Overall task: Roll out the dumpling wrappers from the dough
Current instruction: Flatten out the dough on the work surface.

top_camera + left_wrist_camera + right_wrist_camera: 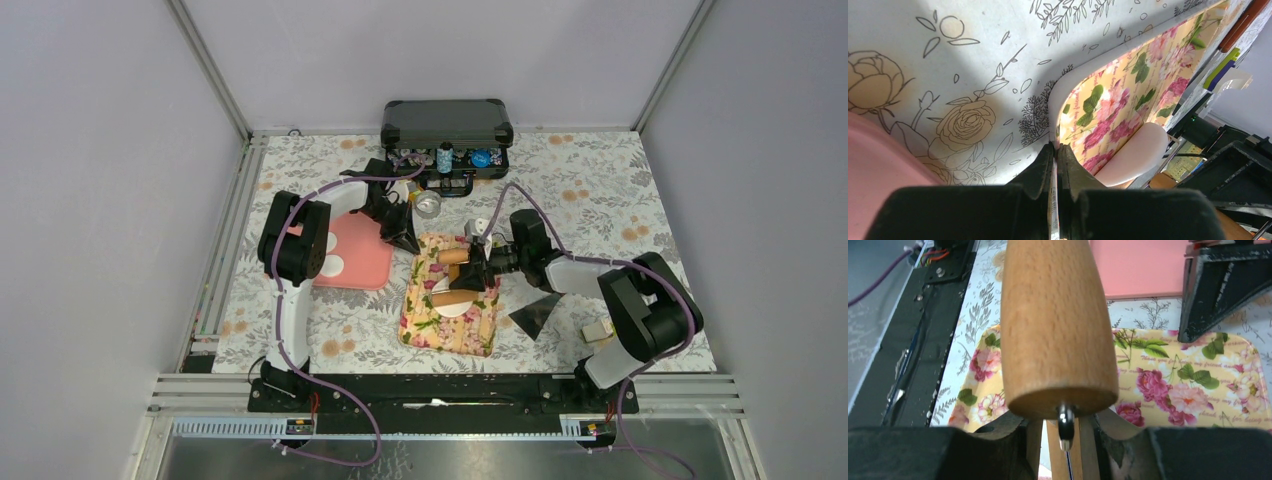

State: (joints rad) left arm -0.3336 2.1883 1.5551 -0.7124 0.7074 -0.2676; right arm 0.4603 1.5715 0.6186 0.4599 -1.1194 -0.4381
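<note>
Rolling pin (pixel 1058 325) up close, handle grasped in right jaws, over dumpling wrapper (pixel 455 311) on floral tray (pixel 445 337); tray rim pinched in clenched left jaws; pink tray (pixel 360 262) beside.

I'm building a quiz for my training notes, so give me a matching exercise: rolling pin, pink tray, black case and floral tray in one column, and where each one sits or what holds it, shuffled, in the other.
Things:
1. rolling pin
2. pink tray
3. black case
4. floral tray

Places or states:
A. at the far edge of the table, lid up
B. held in the right gripper
C. rim pinched by the left gripper
D. carrying dumpling wrappers

Pairs: 1-B, 2-D, 3-A, 4-C
</note>
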